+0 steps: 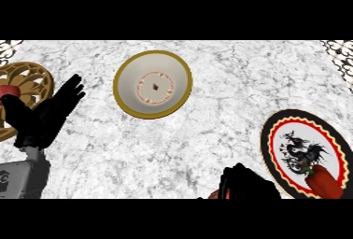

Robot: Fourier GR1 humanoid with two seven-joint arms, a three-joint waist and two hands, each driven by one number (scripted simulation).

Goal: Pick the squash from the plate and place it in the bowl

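Lying on the plate (276,140), the squash (324,183) hasn't reached the bowl (152,84); I cannot tell the right robot hand's (244,183) state, and the left robot hand (48,114) rests released.

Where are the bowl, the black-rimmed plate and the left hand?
bowl (133,79): head view, bare inner wall.
black-rimmed plate (276,126): head view, upper-left rim.
left hand (52,112): head view, palm.

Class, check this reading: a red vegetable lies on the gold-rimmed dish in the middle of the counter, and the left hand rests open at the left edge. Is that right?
Not quite. In the head view the red vegetable lies on the black-and-red rimmed plate at the right, not on the gold-rimmed dish. The left hand does rest open at the left edge.
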